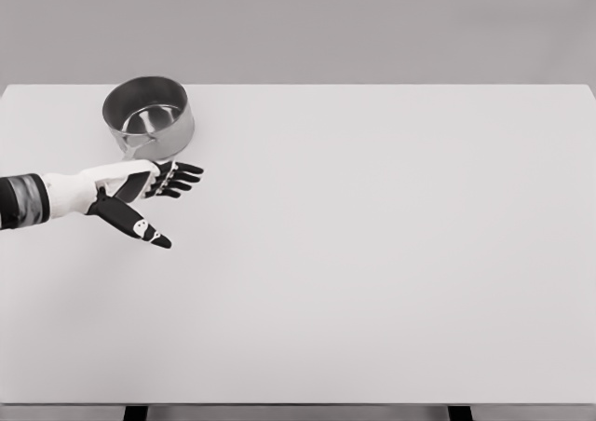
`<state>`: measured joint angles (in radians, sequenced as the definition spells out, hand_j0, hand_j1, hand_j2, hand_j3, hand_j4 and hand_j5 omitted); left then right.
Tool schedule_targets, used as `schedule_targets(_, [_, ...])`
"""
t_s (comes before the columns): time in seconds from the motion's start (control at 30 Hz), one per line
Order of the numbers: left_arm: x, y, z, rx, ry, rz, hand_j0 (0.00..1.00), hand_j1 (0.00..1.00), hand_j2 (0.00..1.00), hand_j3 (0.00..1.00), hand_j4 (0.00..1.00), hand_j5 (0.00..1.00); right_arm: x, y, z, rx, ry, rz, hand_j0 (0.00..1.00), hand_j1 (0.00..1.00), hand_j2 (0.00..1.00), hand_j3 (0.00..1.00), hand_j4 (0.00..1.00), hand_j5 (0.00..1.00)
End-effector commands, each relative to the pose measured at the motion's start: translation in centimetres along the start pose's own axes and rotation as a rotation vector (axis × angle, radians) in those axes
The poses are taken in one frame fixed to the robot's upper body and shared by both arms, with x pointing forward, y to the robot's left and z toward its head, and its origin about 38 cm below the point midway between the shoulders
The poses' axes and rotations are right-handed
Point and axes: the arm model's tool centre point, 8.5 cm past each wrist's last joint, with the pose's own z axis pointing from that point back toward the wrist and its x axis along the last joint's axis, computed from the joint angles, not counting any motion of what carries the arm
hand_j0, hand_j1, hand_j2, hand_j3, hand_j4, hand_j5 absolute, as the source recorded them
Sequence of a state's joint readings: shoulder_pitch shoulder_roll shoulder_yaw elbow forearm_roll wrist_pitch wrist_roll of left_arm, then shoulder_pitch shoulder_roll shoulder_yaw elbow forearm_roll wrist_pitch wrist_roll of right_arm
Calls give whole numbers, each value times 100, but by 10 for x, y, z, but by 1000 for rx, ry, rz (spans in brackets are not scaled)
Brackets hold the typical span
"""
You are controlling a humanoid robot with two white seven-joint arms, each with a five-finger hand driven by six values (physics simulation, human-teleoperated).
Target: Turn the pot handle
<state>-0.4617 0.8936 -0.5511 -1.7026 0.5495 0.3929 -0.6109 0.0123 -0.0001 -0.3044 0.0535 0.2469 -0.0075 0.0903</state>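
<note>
Here we see the pot near the table's far left corner, just beyond our left hand, whose fingers are spread, grasping nothing, beside the handle.

My left hand has a white palm shell and black segmented fingers. Its black thumb carries small white spots near the tip. I see a white forearm ending in a dark, glossy grey cuff at the left edge.
</note>
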Motion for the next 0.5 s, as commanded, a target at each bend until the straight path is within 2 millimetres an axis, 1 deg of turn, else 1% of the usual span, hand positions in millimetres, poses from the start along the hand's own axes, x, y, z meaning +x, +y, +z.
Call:
schedule_targets(0.0, [-2, 2, 2, 6, 7, 7, 100, 100, 100, 100, 100, 100, 0, 0, 0, 0, 0, -1, 100, 100, 100, 100, 100, 100])
schedule_targets(0.1, [-2, 5, 5, 15, 10, 6, 100, 100, 100, 100, 100, 100, 0, 0, 0, 0, 0, -1, 100, 100, 100, 100, 100, 100])
schedule_targets(0.17, [-7, 10, 6, 28, 21, 16, 100, 100, 100, 100, 100, 100, 0, 0, 0, 0, 0, 1, 100, 100, 100, 100, 100, 100])
schedule_targets(0.47, [-15, 13, 9, 41, 48, 14, 100, 100, 100, 100, 100, 100, 0, 0, 0, 0, 0, -1, 100, 100, 100, 100, 100, 100])
